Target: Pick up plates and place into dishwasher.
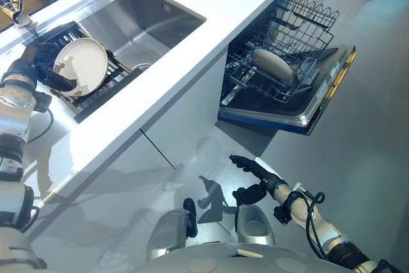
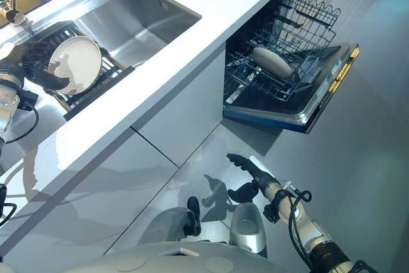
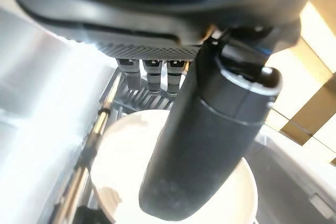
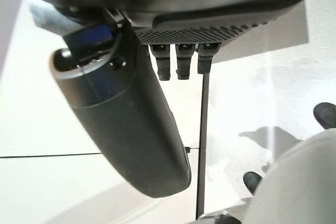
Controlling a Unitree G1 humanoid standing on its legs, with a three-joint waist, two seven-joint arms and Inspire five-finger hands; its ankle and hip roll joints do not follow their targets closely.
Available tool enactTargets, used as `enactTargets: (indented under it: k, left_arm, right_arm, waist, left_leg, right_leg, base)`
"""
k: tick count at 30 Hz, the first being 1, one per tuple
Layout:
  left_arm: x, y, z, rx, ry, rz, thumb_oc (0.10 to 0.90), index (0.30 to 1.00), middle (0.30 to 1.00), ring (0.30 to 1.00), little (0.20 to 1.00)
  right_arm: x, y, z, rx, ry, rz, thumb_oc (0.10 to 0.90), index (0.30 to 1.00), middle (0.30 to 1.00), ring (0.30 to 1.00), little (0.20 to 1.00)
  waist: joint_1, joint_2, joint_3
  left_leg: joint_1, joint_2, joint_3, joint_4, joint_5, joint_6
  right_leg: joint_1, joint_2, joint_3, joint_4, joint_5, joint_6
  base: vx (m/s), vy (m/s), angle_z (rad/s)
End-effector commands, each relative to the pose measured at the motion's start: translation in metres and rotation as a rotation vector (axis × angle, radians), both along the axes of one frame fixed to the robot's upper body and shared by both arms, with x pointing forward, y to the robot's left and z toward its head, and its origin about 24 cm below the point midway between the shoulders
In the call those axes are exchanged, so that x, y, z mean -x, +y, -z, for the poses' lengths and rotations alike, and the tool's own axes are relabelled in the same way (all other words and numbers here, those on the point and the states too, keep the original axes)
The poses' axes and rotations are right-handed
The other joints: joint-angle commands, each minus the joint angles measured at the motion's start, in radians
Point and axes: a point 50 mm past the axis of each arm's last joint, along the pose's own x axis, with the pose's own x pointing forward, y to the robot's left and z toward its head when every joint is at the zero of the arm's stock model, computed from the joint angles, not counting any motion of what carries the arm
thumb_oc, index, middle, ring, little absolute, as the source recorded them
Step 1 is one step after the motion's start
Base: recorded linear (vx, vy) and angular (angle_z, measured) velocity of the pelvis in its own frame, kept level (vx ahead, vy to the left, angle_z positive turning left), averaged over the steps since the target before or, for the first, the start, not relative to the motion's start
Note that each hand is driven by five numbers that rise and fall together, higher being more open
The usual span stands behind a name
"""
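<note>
Your left hand (image 1: 39, 67) is open over the white plate (image 1: 82, 65) beside the sink (image 1: 144, 20); your right hand (image 1: 252, 174) is hanging with fingers relaxed apart.

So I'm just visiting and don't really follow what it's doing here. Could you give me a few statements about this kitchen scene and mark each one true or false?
1. The left hand is open above a white plate at the drying rack over the sink. True.
2. The dishwasher door is closed. False: it hangs open, with the lower rack pulled out.
3. The right hand carries a plate. False: it holds nothing, its fingers relaxed, low over the floor.
4. A pale dish already lies in the dishwasher's lower rack. True.
5. The plate under the left hand lies flat on the countertop. False: it stands tilted on the rack.
</note>
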Motion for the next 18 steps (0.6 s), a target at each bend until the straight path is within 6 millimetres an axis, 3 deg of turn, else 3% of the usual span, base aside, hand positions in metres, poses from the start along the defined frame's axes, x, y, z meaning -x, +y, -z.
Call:
enactTargets:
  k: [1,6,12,15,17,18]
  left_arm:
    - [0.005,-0.005,-0.066,-0.117,-0.285,0.062,0.8,0.9,0.9,0.9,0.9]
    - [0.006,-0.009,-0.079,-0.144,-0.375,0.065,0.8,0.9,0.9,0.9,0.9]
    - [0.005,-0.018,-0.087,-0.181,-0.415,0.079,0.8,0.9,0.9,0.9,0.9]
    - [0.004,-0.019,-0.085,-0.182,-0.406,0.069,0.8,0.9,0.9,0.9,0.9]
    - [0.007,-0.017,-0.08,-0.192,-0.399,0.058,0.8,0.9,0.9,0.9,0.9]
    - [0.009,-0.016,-0.079,-0.193,-0.4,0.056,0.8,0.9,0.9,0.9,0.9]
  right_arm:
    - [-0.008,0.016,-0.019,-0.104,-0.116,-0.036,0.8,0.9,0.9,0.9,0.9]
    - [-0.008,0.021,-0.018,-0.117,-0.117,-0.048,0.8,0.9,0.9,0.9,0.9]
    - [-0.01,0.025,-0.018,-0.148,-0.12,-0.036,0.8,0.9,0.9,0.9,0.9]
    - [-0.014,0.022,-0.022,-0.151,-0.13,-0.04,0.8,0.9,0.9,0.9,0.9]
    - [-0.016,0.019,-0.024,-0.151,-0.131,-0.042,0.8,0.9,0.9,0.9,0.9]
    - [-0.017,0.018,-0.025,-0.151,-0.132,-0.043,0.8,0.9,0.9,0.9,0.9]
  waist:
    - [0.006,0.059,-0.147]
    - [0.014,0.054,-0.158]
    - [0.016,0.054,-0.176]
    - [0.008,0.043,-0.179]
    - [0.01,0.022,-0.172]
    - [0.015,0.016,-0.166]
  left_leg:
    - [0.177,-0.058,0.035,-0.237,-0.037,0.009]
    - [0.176,-0.045,0.038,-0.239,-0.034,0.003]
    - [0.178,0.0,0.036,-0.239,-0.024,-0.014]
    - [0.157,0.023,0.037,-0.161,-0.046,-0.035]
    - [0.117,0.037,0.041,-0.025,-0.07,-0.045]
    - [0.094,0.043,0.035,0.029,-0.045,-0.052]
  right_leg:
    - [-0.045,-0.017,0.002,0.096,0.033,0.058]
    - [-0.014,-0.008,-0.019,0.086,-0.007,0.054]
    - [0.034,0.046,-0.034,0.053,-0.116,0.027]
    - [0.055,0.069,-0.019,0.033,-0.135,-0.005]
    - [0.059,0.07,-0.021,0.028,-0.136,-0.031]
    - [0.062,0.071,-0.024,0.028,-0.135,-0.041]
  base:
    - [-0.03,-0.152,0.17]
    - [-0.03,-0.159,0.14]
    - [-0.02,-0.26,0.08]
    - [0.02,-0.321,0.14]
    - [0.02,-0.239,0.11]
    - [0.01,-0.204,0.0]
